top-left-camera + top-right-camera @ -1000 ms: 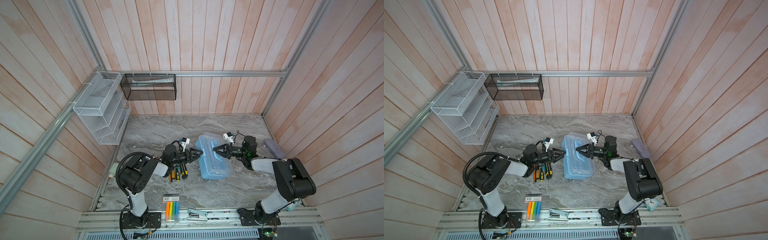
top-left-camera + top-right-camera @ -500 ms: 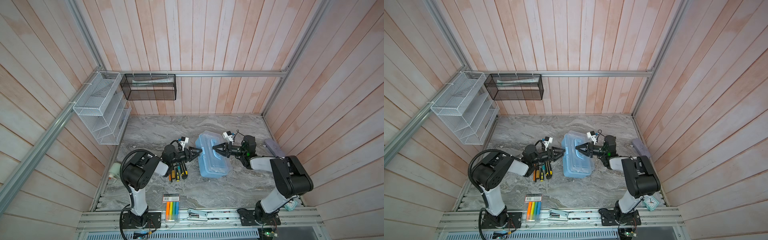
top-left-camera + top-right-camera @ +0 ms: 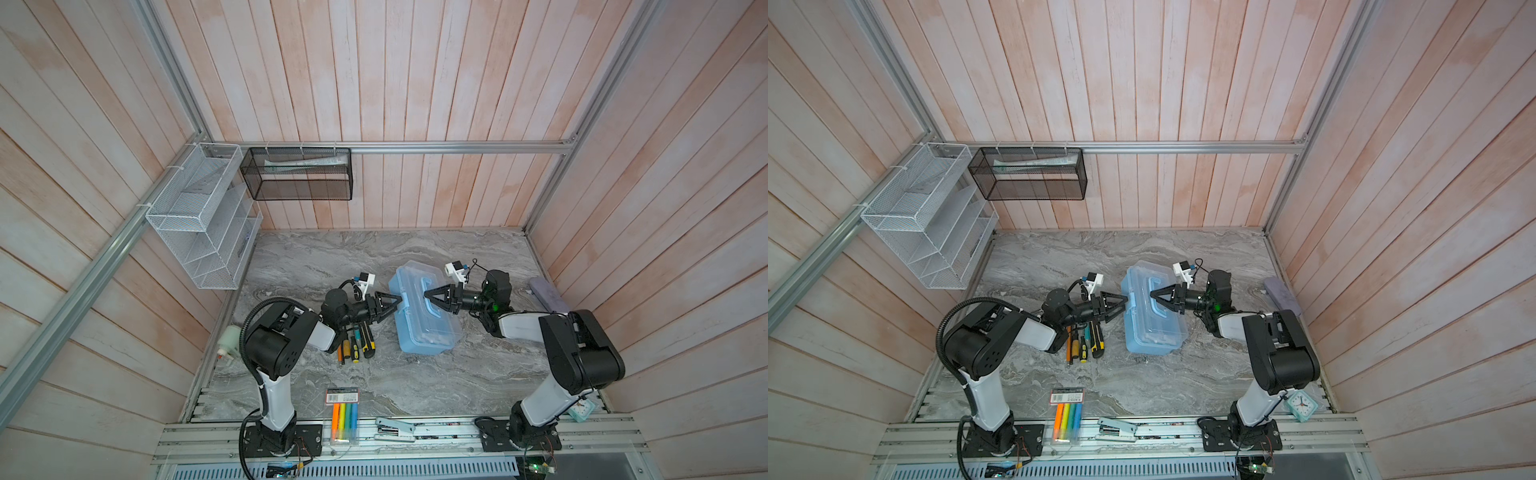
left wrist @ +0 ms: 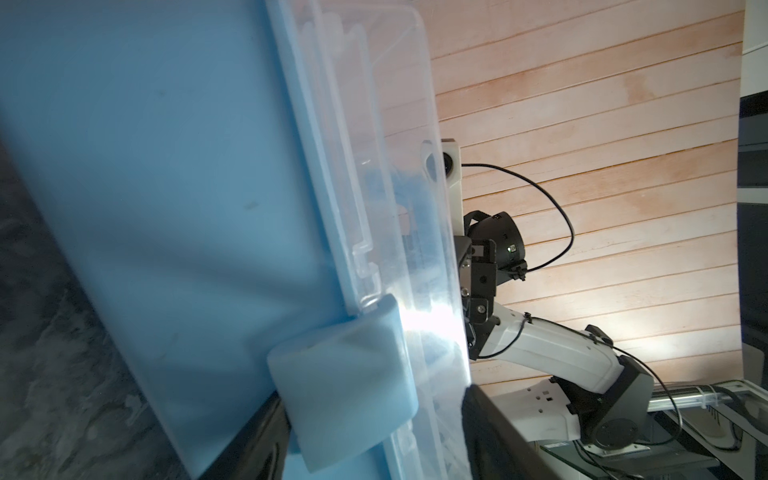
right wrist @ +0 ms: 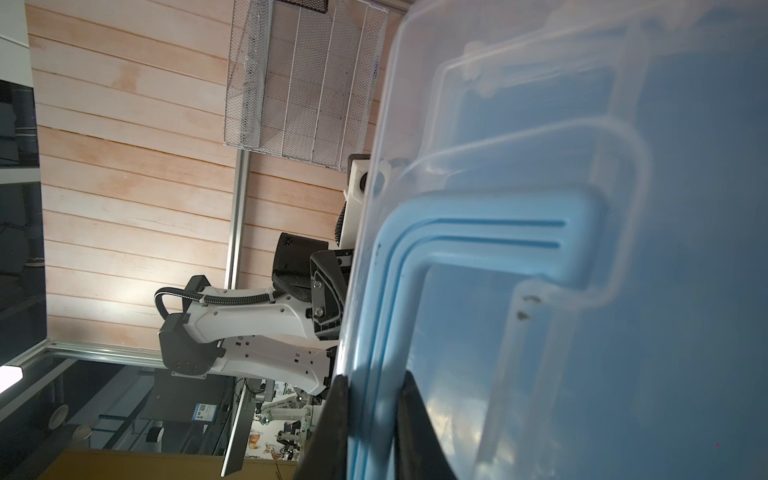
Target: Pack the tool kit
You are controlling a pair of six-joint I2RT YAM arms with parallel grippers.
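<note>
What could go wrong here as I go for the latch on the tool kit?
1. The left gripper straddles the latch with open jaws; a slip could shove the tool kit sideways, since only the right gripper, shut on the handle, steadies it.
2. That handle sits on the lid, so pressing down may fight the lid's opening.
3. The left arm hangs over the loose tools and might scatter them.

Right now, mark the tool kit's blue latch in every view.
In both top views: the blue latch sits on the tool kit's side facing the left arm, between the left gripper's fingers.
Left wrist: lower centre, large, clipped over the clear lid's edge.
Right wrist: not in it; the lid fills that side.
Shared landmark: the clear lid, seen in all four.
</note>
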